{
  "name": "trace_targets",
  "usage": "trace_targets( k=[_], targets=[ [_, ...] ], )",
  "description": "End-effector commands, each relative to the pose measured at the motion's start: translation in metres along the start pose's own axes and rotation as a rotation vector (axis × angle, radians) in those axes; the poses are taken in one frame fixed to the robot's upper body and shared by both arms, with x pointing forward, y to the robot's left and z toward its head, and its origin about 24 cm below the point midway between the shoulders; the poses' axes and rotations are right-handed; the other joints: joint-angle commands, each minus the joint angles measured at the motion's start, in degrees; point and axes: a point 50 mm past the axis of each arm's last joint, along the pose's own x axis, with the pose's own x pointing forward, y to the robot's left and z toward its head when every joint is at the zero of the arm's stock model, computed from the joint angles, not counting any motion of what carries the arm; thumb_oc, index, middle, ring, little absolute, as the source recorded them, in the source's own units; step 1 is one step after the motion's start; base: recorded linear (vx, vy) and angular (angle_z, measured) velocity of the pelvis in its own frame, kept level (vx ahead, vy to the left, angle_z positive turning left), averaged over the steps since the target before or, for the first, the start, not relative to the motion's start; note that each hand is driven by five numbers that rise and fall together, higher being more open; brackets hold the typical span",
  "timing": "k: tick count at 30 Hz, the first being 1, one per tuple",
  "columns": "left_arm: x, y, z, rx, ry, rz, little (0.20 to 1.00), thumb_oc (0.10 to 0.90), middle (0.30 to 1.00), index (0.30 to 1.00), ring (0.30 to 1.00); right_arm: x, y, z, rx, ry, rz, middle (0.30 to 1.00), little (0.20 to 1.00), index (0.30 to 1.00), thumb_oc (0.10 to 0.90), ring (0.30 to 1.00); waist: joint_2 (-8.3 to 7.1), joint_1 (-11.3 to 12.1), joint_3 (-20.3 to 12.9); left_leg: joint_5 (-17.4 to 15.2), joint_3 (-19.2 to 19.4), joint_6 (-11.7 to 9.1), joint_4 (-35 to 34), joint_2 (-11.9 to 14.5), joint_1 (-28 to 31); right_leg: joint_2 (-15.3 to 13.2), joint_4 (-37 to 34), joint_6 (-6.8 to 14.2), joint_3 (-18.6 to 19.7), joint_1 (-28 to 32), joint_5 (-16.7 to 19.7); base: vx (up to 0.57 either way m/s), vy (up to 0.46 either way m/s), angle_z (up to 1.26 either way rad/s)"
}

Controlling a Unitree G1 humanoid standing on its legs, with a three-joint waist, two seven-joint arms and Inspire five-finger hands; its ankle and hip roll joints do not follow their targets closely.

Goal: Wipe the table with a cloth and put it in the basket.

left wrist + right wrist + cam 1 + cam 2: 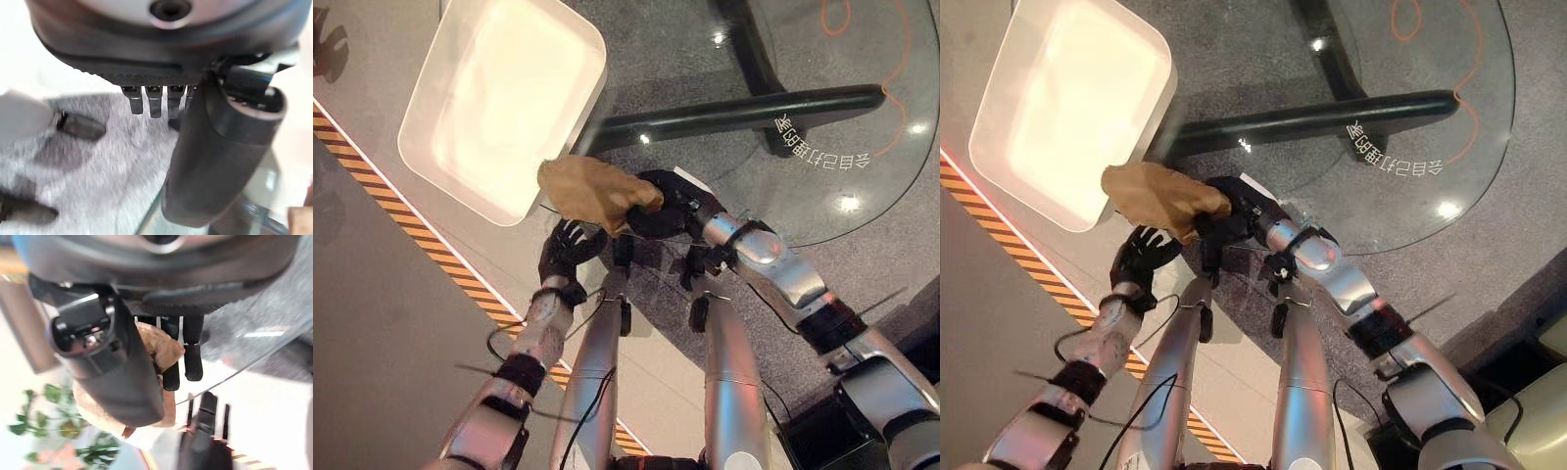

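My right hand (658, 211) is shut on a tan cloth (590, 191), which bunches up past its fingers at the near left edge of the round glass table (822, 186). In the right wrist view the cloth (164, 348) sits pinched between thumb and fingers. The cloth hangs just beside the near corner of the white rectangular basket (595, 73), which stands on the left part of the table. My left hand (570, 251) is open just below the cloth, fingers spread upward and holding nothing.
A black bar foot (734, 113) of the table base shows through the glass. An orange-and-black striped line (440, 259) runs diagonally across the floor on the left, close to the basket.
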Motion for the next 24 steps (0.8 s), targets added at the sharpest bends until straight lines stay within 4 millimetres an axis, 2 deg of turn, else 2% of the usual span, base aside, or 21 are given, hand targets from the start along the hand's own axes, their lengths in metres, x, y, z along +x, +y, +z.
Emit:
trace_targets(
  k=[1, 9, 15, 20, 24],
  targets=[
    [-0.036, 0.014, -0.015, -0.116, -0.036, -0.129, 0.9, 0.8, 0.9, 0.9, 0.9, -0.015, 0.017, 0.08, 0.022, -0.501, 0.165, 0.3, 0.2, 0.3, 0.1, 0.3, 1.94, 1.5, -1.3, -8.4, 2.2, 1.6, 3.6, -3.9, 4.3, 2.4, -6.3, 2.6, -1.1, 4.3, 2.4, -0.04, -0.034, 0.05],
    [-0.059, 0.014, -0.016, -0.337, 0.02, -0.372, 0.9, 0.8, 0.9, 0.9, 0.9, -0.042, 0.004, 0.098, 0.057, -0.661, 0.135, 0.3, 0.2, 0.3, 0.1, 0.3, 2.66, 1.1, -1.3, -9.3, 2.7, 2.4, 3.5, -3.7, 7.2, 2.3, -6.9, 1.8, -1.5, 7.4, 2.1, -0.01, -0.002, 0.02],
    [-0.064, 0.008, -0.011, -0.48, -0.007, -0.495, 0.9, 0.8, 0.9, 0.9, 0.9, -0.053, -0.004, 0.101, 0.049, -0.735, 0.043, 0.3, 0.2, 0.3, 0.1, 0.3, 2.73, 0.2, -1.3, -10.0, 3.7, 2.7, 4.2, -3.2, 7.8, 2.5, -6.3, 1.6, -0.7, 7.6, 2.0, 0.0, 0.007, -0.04],
    [-0.064, 0.002, 0.0, -0.553, -0.078, -0.562, 0.9, 0.8, 0.9, 0.9, 0.9, -0.064, -0.016, 0.098, 0.055, -0.773, -0.039, 0.3, 0.2, 0.3, 0.1, 0.3, 2.75, -0.5, -1.3, -10.3, 4.4, 2.9, 4.5, -2.8, 7.5, 2.7, -5.8, 1.6, 0.1, 7.0, 2.0, 0.0, 0.0, 0.0],
    [-0.064, -0.008, 0.015, -0.618, -0.15, -0.63, 0.9, 0.8, 0.9, 0.9, 0.9, -0.068, -0.015, 0.095, 0.056, -0.765, -0.033, 0.3, 0.2, 0.3, 0.1, 0.3, 2.63, -0.9, -1.3, -10.3, 4.7, 3.0, 4.6, -2.7, 7.2, 3.0, -5.6, 1.6, 0.8, 6.5, 2.1, 0.0, -0.001, -0.02]
  ],
)
